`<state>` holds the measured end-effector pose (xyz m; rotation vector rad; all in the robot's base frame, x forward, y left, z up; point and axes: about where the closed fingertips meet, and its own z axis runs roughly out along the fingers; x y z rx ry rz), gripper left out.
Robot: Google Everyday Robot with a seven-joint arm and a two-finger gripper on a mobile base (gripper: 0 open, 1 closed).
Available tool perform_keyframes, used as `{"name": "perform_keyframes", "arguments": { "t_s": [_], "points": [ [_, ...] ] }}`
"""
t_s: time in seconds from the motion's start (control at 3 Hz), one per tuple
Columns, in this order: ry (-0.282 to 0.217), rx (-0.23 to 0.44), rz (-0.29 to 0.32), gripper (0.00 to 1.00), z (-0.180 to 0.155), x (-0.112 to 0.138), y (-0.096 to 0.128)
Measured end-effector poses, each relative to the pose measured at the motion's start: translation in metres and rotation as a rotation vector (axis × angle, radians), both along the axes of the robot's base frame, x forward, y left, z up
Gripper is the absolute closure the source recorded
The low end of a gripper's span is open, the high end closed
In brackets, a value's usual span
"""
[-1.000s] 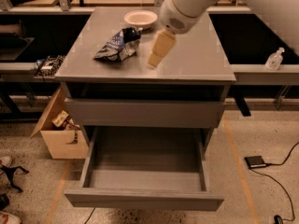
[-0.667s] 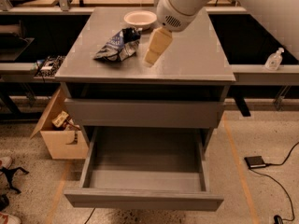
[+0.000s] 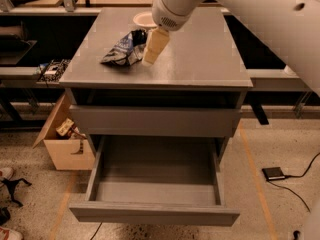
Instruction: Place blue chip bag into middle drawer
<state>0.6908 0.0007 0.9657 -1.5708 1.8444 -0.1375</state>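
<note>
Cabinet [image 3: 200, 59], grey: one.
- Drawers visible: two. One upper drawer front [image 3: 155, 121], shut. One middle drawer [image 3: 155, 215], pulled out below it, tray bare.
- Blue chip bag [image 3: 124, 52]: one, crumpled, lying on the cabinet top, left of centre, outside the drawer.
- White bowl [image 3: 144, 19]: one, behind the bag near the rear edge.
- Gripper [image 3: 149, 60]: one, cream, pointing down just beside the bag's right edge; whether it is spread or closed cannot be told.
- Cardboard box [image 3: 65, 146]: one, on the floor left of the cabinet.
</note>
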Motion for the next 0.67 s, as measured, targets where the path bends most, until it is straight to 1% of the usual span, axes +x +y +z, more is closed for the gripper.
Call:
{"name": "perform_keyframes", "arguments": {
  "t_s": [0.33,0.67],
  "points": [
    [-0.077,-0.034,0.052,0.0,-0.002,0.043,0.028],
    [-0.107,-0.05,0.089,0.0,-0.009,0.074,0.053]
  ]
}}
